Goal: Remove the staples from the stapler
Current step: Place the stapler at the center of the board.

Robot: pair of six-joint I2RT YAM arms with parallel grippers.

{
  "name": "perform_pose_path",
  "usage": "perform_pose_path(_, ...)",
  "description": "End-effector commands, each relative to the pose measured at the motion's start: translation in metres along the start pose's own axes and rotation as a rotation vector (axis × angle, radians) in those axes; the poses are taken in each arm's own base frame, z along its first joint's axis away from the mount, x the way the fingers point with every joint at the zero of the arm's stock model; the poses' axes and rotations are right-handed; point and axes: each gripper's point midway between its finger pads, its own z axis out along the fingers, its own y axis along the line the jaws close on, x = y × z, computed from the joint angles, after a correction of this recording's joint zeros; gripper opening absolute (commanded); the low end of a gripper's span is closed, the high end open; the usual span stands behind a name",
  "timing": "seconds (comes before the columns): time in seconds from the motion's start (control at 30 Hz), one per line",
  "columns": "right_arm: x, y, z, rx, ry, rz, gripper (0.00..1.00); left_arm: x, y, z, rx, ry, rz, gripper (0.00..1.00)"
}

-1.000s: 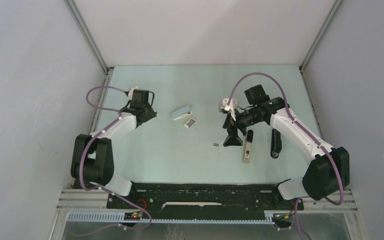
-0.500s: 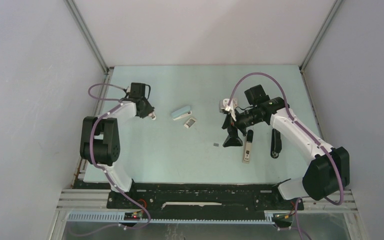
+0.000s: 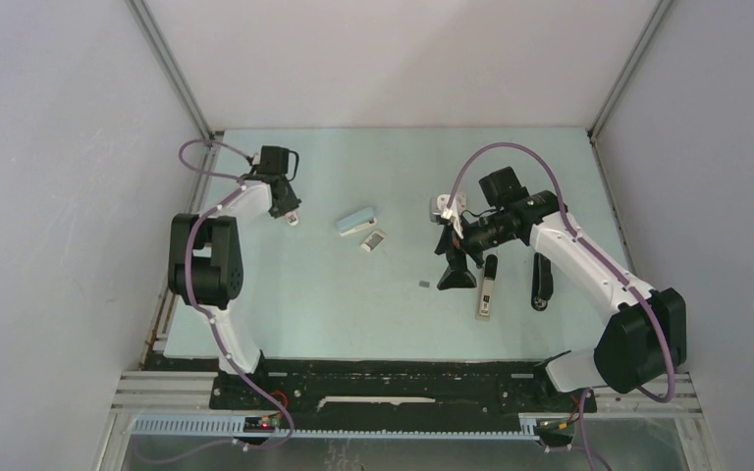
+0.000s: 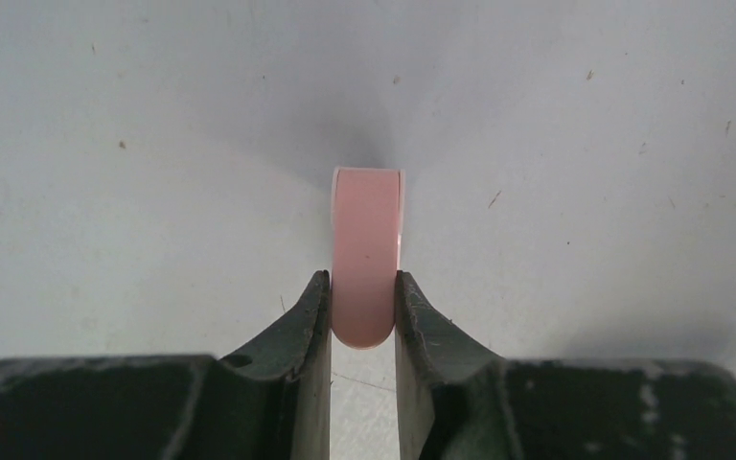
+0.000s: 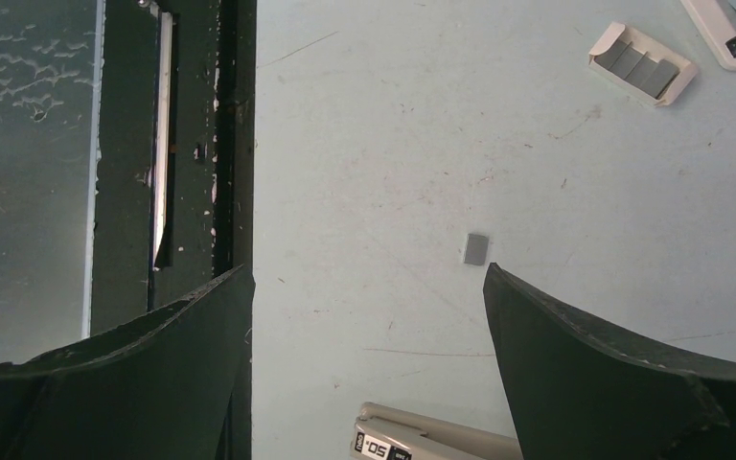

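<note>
My left gripper [image 4: 364,305] is shut on a small pink stapler [image 4: 367,240], which sticks out past the fingertips over the pale table. In the top view that gripper [image 3: 291,215] is at the far left of the table. A short grey strip of staples [image 3: 424,285] lies flat on the table, also seen in the right wrist view as a small grey strip of staples [image 5: 475,248]. My right gripper [image 5: 366,278] hangs wide open with nothing between its jaws, just right of that strip, above a grey stapler [image 5: 431,439]. In the top view the right gripper [image 3: 457,269] points down mid-table.
A light blue stapler [image 3: 356,221] and a small white box of staples [image 3: 374,240] lie at mid-table. A grey and black stapler [image 3: 486,290] and a black stapler [image 3: 542,280] lie by the right arm. The black front rail [image 5: 187,144] borders the table.
The left arm has swung back and towards the far left of the table, carrying the pink stapler. The right arm has not moved.
</note>
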Motion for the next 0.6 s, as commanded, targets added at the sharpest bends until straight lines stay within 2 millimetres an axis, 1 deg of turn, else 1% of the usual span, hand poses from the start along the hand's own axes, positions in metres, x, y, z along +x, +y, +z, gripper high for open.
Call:
perform_pose_path(0.0,-0.01,0.006,-0.004,-0.009,-0.029,-0.036,1.0,-0.022,-0.001,-0.002,-0.017,-0.046,0.106,0.3)
perform_pose_path(0.1,-0.01,0.007,-0.003,-0.011,-0.03,-0.037,1.0,-0.021,-0.005,-0.005,0.022,-0.055,0.139,0.51)
perform_pose_path(0.13,-0.01,0.006,-0.003,-0.01,-0.029,-0.035,1.0,-0.023,-0.007,-0.009,0.043,-0.08,0.149,0.6)
perform_pose_path(0.23,-0.01,0.007,-0.004,-0.01,-0.03,-0.036,1.0,-0.029,-0.008,-0.025,0.084,-0.155,0.16,0.73)
perform_pose_path(0.3,-0.011,0.007,-0.004,-0.01,-0.031,-0.037,1.0,-0.035,-0.007,-0.039,0.107,-0.206,0.162,0.78)
perform_pose_path(0.43,-0.012,0.008,-0.005,-0.011,-0.033,-0.042,1.0,-0.045,-0.009,-0.073,0.174,-0.313,0.145,0.81)
perform_pose_path(0.57,-0.012,0.009,-0.005,-0.013,-0.036,-0.048,1.0,-0.042,-0.013,-0.104,0.29,-0.4,0.131,0.85)
